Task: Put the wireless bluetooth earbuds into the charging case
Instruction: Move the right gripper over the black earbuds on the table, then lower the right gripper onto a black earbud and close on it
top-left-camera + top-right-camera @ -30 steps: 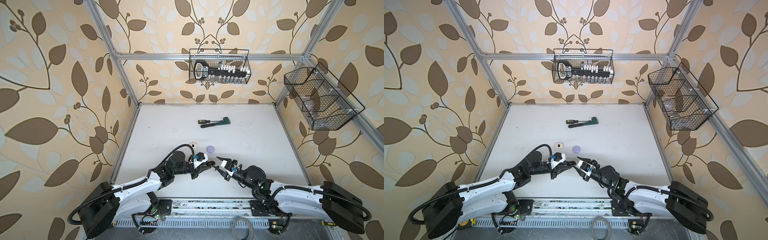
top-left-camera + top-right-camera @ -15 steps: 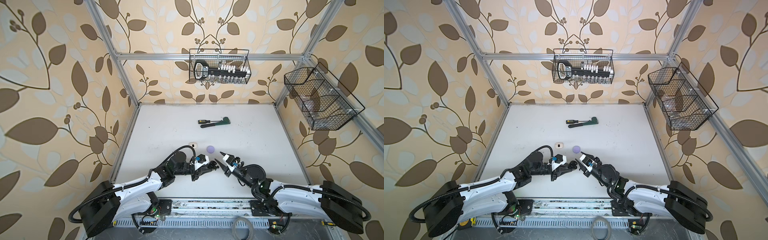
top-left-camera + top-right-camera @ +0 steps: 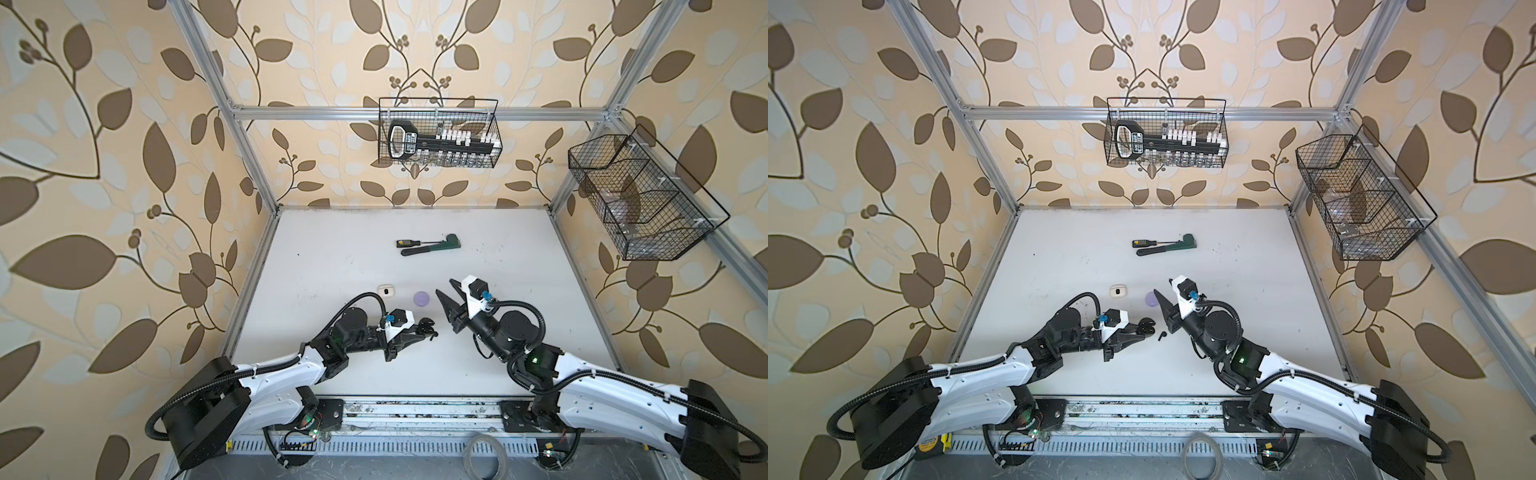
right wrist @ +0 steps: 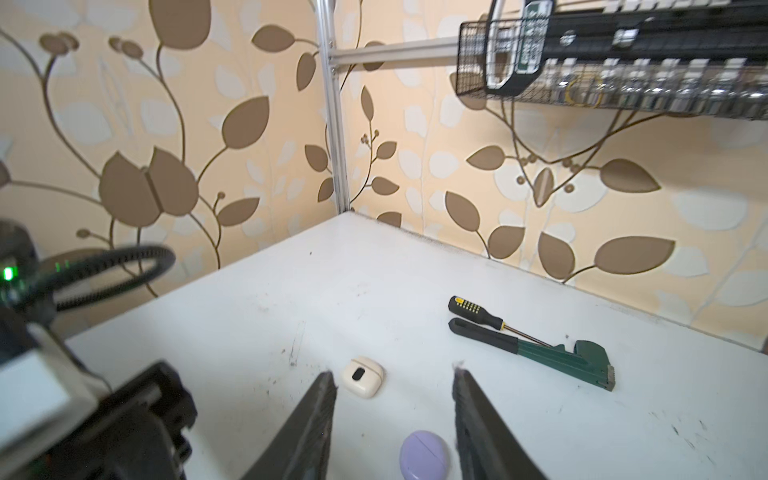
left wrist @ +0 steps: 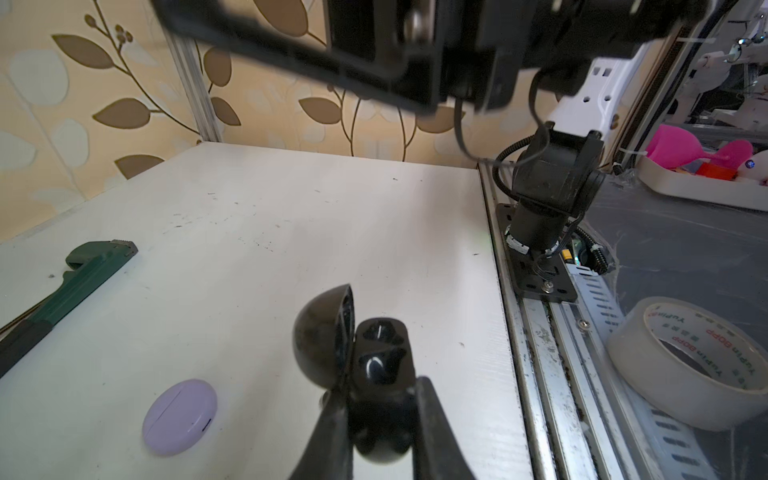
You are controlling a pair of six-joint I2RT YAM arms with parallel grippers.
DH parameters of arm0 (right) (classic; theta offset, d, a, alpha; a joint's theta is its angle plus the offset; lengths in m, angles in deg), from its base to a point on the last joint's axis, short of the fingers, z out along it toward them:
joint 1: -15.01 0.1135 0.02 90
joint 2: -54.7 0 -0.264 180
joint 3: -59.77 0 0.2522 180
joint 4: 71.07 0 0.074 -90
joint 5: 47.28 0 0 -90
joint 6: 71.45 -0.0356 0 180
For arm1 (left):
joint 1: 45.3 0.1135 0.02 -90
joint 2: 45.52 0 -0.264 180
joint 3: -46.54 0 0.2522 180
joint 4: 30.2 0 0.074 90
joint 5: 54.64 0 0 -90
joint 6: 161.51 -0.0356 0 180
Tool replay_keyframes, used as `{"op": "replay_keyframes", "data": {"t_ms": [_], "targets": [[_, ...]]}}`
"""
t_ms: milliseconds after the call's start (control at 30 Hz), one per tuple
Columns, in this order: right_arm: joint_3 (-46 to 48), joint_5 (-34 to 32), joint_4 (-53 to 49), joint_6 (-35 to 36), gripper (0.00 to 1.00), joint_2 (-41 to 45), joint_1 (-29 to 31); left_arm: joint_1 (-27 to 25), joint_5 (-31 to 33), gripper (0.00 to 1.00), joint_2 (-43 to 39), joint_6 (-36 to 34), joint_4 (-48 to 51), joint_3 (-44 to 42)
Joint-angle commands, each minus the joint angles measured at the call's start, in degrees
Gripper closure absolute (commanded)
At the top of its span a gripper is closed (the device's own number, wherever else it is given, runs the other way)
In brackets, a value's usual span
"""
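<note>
White tabletop [image 3: 332, 257], near edge: left gripper [image 5: 378, 399] is clamped on the black case [image 5: 320, 332], lid open towards the right, evidently presented for loading. A black earbud [image 3: 1160, 336] lies just right of it. The right gripper [image 3: 444, 286] is half spread and empty, poised beyond.

The black charging case [image 5: 378, 361] is glossy smooth plastic, the lavender case [image 5: 179, 417] a softer satin plastic, the white tabletop [image 5: 291, 216] matt and scuffed, the wrench [image 4: 540, 353] green-painted metal with a matt black grip.
</note>
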Motion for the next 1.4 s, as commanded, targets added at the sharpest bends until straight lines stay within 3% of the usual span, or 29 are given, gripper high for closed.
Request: {"op": "replay_keyframes", "data": {"t_ms": [0,200,267,467,700,867,1100,1367], "targets": [[-3.92,-4.98,-17.32,-14.36,0.49,2.3,-0.37,0.26,0.5,1.0,0.64,3.39,-13.1,-1.58],[-4.87,-2.19,-27.65,-29.49,0.53,6.43,-0.37,0.33,-1.04,1.0,1.14,4.66,-18.02,-3.08],[-4.48,-0.81,-30.46,-33.91,0.5,7.68,-0.38,0.43,-1.32,1.0,0.81,4.68,-18.99,-3.83],[-7.39,1.44,-42.65,-37.75,0.48,10.73,0.1,0.68,0.06,1.0,0.44,4.68,-20.26,-4.37],[-7.43,-3.88,-51.88,-42.2,0.41,11.55,-0.15,2.35,2.17,1.0,5.49,7.59,-29.05,-5.93],[-9.46,-5.44,-56.8,-43.53,0.47,7.19,-0.18,3.94,3.33,1.0,4.8,8.32,-30.67,-7.23],[-13.62,-5.51,-59.54,-43.83,0.48,-5.94,2.41,4.12,6.58,1.0,2.05,7.52,-30.01,-8.3],[-15.21,-2.08,-52.26,-41.88,0.46,-19.31,3.42,4.12,10.67,1.0,-1.73,5.99,-26.56,-9.54]]}}
